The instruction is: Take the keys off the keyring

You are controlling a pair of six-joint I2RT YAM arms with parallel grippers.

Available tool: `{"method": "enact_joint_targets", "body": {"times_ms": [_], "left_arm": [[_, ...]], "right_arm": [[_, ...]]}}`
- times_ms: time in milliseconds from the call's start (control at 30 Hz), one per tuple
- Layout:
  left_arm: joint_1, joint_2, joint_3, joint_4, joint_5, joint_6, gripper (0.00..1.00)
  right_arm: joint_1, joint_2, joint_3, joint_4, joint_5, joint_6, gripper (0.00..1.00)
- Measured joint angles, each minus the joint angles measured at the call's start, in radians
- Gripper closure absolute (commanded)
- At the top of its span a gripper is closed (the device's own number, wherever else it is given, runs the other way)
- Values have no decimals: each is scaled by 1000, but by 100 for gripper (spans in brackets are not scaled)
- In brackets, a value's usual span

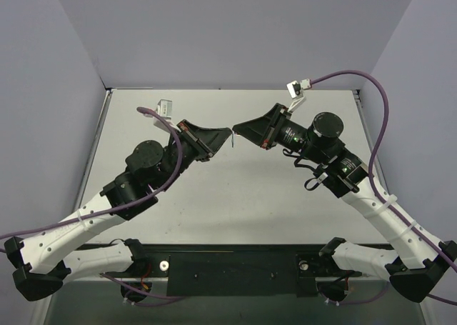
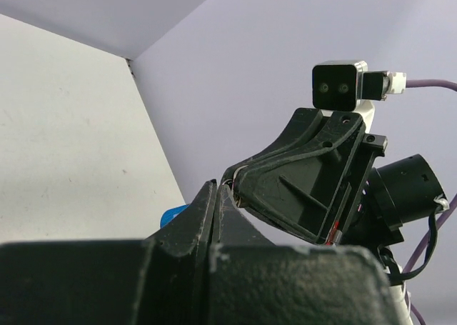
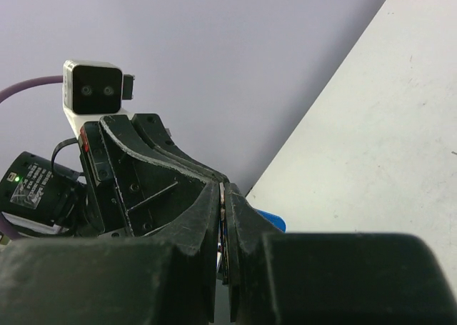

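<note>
— Right gripper (image 3: 223, 191) fills its wrist view, fingers pressed together on a thin metal sliver (image 3: 223, 225); key or ring, I cannot tell.
— And the key?
— One small blue tag (image 1: 232, 141) hangs between the two tips, held well above the table (image 1: 214, 211). Keyring itself not made out.
— Left side?
— Left gripper (image 1: 228, 132) likewise closed, tip to tip with the right; what it pinches is hidden.
— Progress?
— Judged mid-separation. No freed key visible on the table. Working the key off the ring and setting it down remain, by my reading.
</note>
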State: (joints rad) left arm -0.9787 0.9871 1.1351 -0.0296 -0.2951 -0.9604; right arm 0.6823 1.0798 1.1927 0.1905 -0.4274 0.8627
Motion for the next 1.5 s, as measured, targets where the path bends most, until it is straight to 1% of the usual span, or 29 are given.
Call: {"method": "enact_joint_targets", "body": {"times_ms": [300,333,400,433,467,500,567,600,633,667,700,800,867,933,967,1000,1033,1067,1133,1233,1300,1400,1500], "left_arm": [[-64,1,-38,43,-158,-51,100],[-66,3,-38,46,-166,-55,96],[-70,6,-37,64,-169,-57,84],[-72,6,-36,64,-169,-55,74],[-73,7,-33,63,-170,-53,68],[-74,7,-27,59,-169,-47,59],[-74,7,-3,31,-169,-28,49],[-73,6,15,8,-169,-15,48],[-71,5,32,-13,-169,-2,43],[-62,3,64,-54,-160,19,41],[-53,1,85,-80,-146,37,39],[14,-15,162,-177,-77,104,41],[109,-24,218,-249,36,152,43],[238,-24,262,-297,186,190,44],[288,-22,277,-314,288,207,44],[384,-18,280,-320,375,215,44],[452,-15,279,-321,475,217,44],[505,-10,272,-311,570,214,44],[586,-2,227,-238,759,178,44],[633,26,136,-84,982,77,44],[638,53,107,-15,1075,22,45],[637,71,92,60,1164,-38,46],[629,71,92,126,1207,-77,50]], "right_arm": [[3,0,-1,-25,53,-11,100],[3,0,-1,-28,59,-16,100],[2,0,-2,-48,74,-27,100],[1,0,-5,-55,77,-29,100],[0,0,-6,-64,82,-32,100],[-1,0,-6,-76,84,-35,100],[-2,0,-7,-95,87,-42,100],[-4,0,-7,-104,87,-45,100],[-7,-1,-7,-111,83,-49,100],[-12,-2,-7,-123,79,-53,100],[-17,-3,-7,-133,72,-56,100],[-43,-14,-7,-165,40,-64,100],[-71,-24,-7,-174,-4,-64,100],[-95,-33,-7,-171,-56,-60,100],[-105,-39,-7,-166,-84,-54,100],[-113,-43,-7,-156,-113,-49,100],[-116,-45,-7,-143,-137,-41,100],[-119,-49,-7,-123,-175,-30,100],[-120,-52,-7,-85,-232,-4,100],[-120,-52,-7,-33,-292,36,100],[-120,-52,-7,-2,-319,58,100],[-120,-52,-7,39,-342,89,100],[-120,-51,-7,65,-348,106,100]]}}
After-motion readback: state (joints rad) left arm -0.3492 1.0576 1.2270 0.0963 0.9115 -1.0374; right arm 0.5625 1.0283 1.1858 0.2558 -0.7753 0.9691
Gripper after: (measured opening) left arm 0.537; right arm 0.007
